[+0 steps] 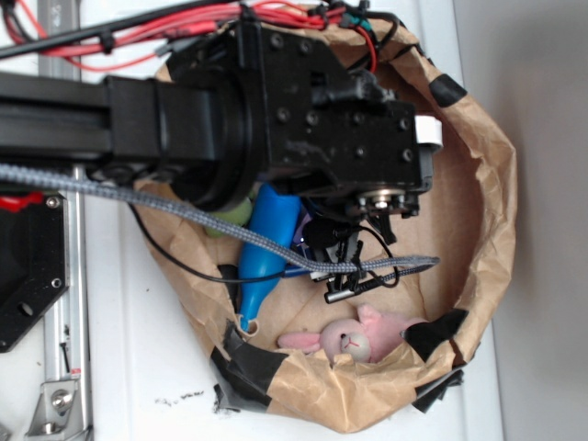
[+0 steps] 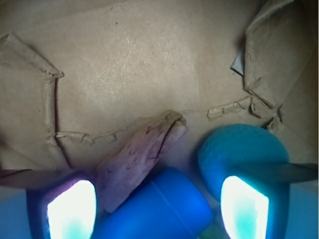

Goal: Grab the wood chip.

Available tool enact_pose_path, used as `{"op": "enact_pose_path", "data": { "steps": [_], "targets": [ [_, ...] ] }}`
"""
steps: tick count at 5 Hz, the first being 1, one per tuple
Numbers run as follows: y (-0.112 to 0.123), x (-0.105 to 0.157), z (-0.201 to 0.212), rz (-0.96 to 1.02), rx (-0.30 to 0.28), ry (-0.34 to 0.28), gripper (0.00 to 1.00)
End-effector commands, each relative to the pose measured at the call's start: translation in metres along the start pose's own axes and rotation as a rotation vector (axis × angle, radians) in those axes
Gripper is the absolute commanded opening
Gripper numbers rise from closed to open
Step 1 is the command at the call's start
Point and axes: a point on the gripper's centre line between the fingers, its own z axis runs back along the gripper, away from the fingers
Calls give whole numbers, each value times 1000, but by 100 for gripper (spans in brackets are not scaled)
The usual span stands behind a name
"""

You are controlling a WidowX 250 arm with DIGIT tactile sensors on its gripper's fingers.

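Right now the gripper (image 2: 158,209) hangs open, the wood chip (image 2: 142,154) lying slantwise between its fingers, nearer the left one.

In the wrist view the wood chip (image 2: 139,157) lies hemmed in: the blue bottle (image 2: 159,209) touches its lower side and a teal ball (image 2: 241,149) sits just to its right. Above it the paper bag's floor (image 2: 134,59) lies bare, and torn paper folds (image 2: 269,64) rise at the edges.
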Motion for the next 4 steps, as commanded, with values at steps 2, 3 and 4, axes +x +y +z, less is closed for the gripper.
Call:
{"op": "enact_pose_path", "data": {
  "steps": [2, 3, 4],
  "targets": [
    [-24, 16, -15, 88, -107, -88, 100],
    [-42, 14, -25, 52, -114, -54, 100],
    [-46, 13, -22, 44, -131, -49, 100]
  ]
}}
